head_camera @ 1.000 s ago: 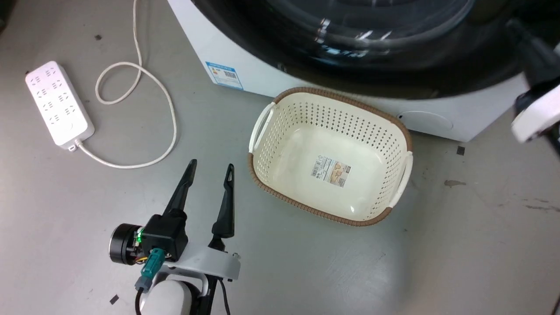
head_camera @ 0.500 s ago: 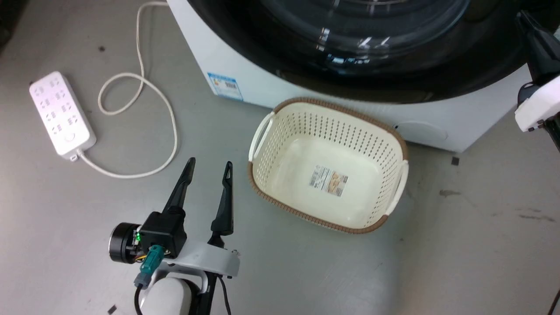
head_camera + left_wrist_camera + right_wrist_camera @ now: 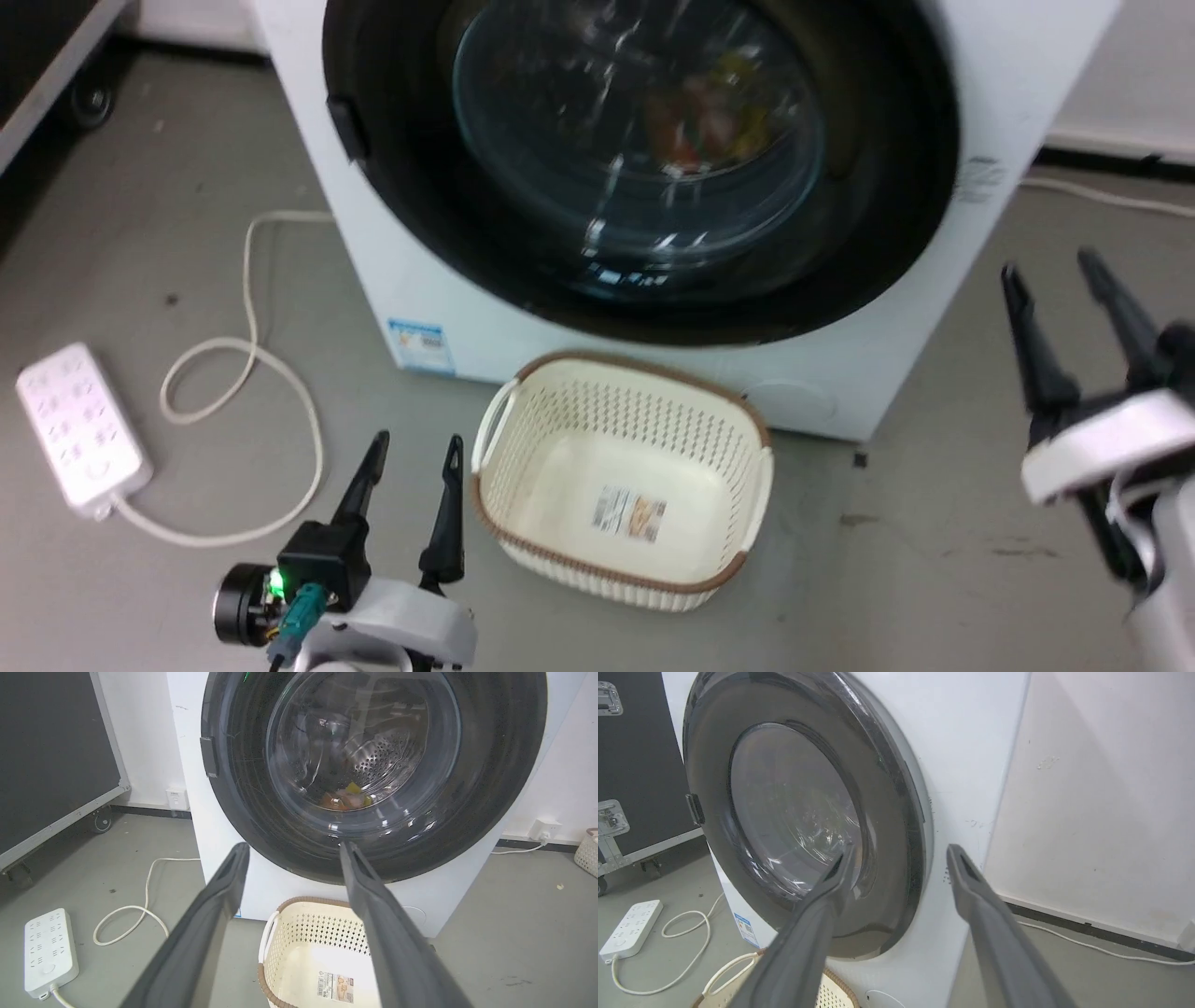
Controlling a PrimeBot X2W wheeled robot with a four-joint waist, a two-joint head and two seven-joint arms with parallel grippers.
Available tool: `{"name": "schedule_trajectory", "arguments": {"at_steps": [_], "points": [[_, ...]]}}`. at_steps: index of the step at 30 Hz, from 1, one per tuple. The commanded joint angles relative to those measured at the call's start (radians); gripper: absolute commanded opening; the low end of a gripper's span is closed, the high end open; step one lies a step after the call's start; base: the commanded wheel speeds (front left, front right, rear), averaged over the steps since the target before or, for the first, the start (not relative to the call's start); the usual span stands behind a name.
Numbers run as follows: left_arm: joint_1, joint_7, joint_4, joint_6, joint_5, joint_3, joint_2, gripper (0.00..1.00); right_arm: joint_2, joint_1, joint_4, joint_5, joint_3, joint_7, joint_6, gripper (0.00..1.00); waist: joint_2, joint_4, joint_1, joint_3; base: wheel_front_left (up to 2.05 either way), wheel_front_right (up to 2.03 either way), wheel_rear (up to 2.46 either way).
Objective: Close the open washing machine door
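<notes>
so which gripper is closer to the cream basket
The left gripper: open, right beside the cream basket's left handle. The right gripper stands apart, off past the washing machine's right corner.

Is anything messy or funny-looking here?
Nothing is spilled or broken. The only untidy bit is the white power strip lying on the floor left of the washing machine, its cord trailing in loose loops. The basket stands upright and empty, and the washing machine door looks shut.
</notes>
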Motion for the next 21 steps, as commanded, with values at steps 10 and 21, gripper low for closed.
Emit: {"name": "schedule_trajectory", "arguments": {"at_steps": [10,21], "points": [[0.046,-0.004,0.042,-0.029,0.004,0.015,0.0,1.0,0.205,0.312,-0.214,-0.176,-0.173,-0.005,-0.001,1.0,0.0,-0.086,0.0003,-0.111,0.0,0.0,0.0],[0.071,-0.004,0.054,-0.025,0.009,-0.003,0.0,1.0,0.301,0.453,-0.264,-0.27,-0.209,-0.005,-0.001,1.0,0.0,-0.091,0.0003,-0.123,0.0,0.0,0.0]]}}
